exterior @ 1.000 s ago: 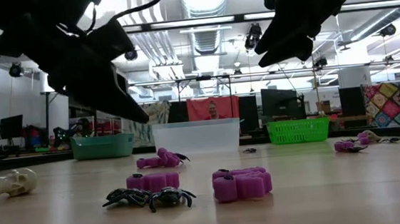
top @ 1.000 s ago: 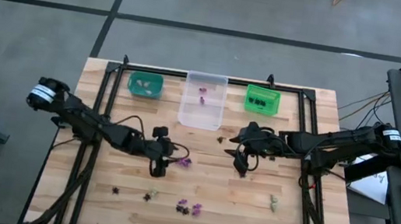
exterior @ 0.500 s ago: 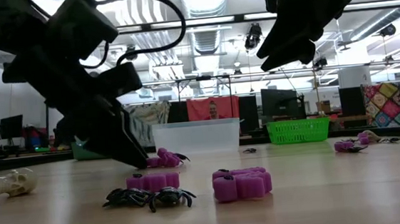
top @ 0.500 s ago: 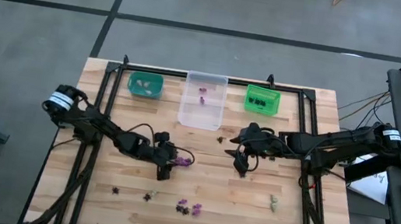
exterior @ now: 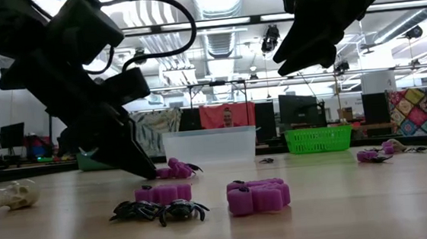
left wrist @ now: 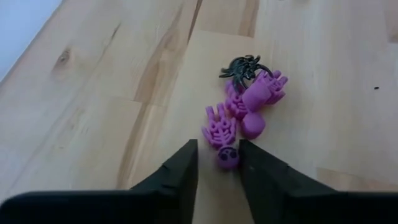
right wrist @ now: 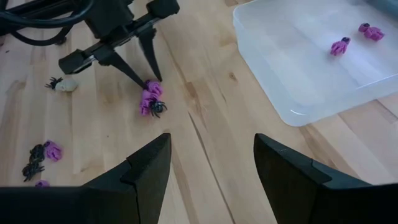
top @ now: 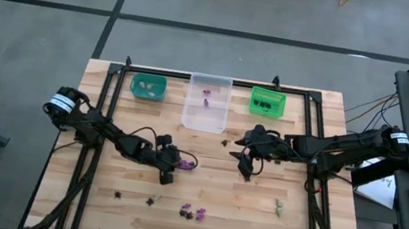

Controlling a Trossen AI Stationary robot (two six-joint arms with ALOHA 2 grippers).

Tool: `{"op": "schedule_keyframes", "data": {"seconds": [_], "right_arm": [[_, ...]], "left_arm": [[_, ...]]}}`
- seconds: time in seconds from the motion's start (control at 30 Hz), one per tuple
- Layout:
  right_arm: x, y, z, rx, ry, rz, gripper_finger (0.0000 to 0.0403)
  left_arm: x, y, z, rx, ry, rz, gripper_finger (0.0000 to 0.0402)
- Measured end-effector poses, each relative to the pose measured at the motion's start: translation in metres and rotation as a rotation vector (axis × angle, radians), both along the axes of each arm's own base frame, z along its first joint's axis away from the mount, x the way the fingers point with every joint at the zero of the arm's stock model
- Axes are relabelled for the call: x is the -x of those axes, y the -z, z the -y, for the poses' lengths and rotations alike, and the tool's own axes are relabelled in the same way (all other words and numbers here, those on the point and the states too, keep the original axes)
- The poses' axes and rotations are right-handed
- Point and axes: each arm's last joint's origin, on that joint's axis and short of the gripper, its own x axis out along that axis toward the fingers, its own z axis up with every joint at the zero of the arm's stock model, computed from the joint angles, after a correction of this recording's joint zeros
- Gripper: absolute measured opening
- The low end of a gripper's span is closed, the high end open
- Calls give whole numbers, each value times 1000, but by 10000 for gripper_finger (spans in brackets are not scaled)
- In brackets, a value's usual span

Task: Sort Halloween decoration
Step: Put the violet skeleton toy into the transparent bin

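A small cluster of purple Halloween decoration pieces (left wrist: 249, 102) with a black spider (left wrist: 244, 65) lies on the wooden table left of centre (top: 186, 163). My left gripper (left wrist: 217, 146) is down at this cluster, its fingers narrowly open on either side of a tiny purple skull (left wrist: 227, 157). My right gripper (top: 245, 165) hangs open above the table right of centre, with nothing between its fingers (right wrist: 211, 146). Along the far edge stand a teal bin (top: 148, 86), a clear bin (top: 206, 108) and a green bin (top: 267, 102). My left gripper has the purple skull between its fingertips, slanting down at it from the table's left. Bare table shows between the skull and one finger (left wrist: 186, 163). Whether the other finger (left wrist: 252, 163) touches it I cannot tell. The skull lies on the table.
More trinkets lie near the front edge: purple and black ones (top: 192, 211), others (top: 152, 199) (top: 119, 194), and a beige piece (top: 279, 208) at the right. A black one (top: 225, 142) lies near the clear bin. A beige skull (exterior: 15, 195) shows in the low view.
My left gripper has come down and a little toward the table's right, onto the purple cluster, and has kept still there for the last half second. The cluster and my right gripper have not moved.
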Motion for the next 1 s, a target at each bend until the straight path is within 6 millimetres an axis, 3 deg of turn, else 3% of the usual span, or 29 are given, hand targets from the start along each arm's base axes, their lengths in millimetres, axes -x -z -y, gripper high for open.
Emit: {"op": "schedule_keyframes", "data": {"seconds": [0.3,0.63,1.0], "right_arm": [[0,1,0,3,4,-2,219],[-5,10,0,7,4,-42,219],[-6,8,0,28,7,-26,219]], "left_arm": [[1,0,-1,-3,-15,-2,9],[7,-8,-2,-5,-6,-31,6],[7,-66,-7,-139,47,35,6]]}}
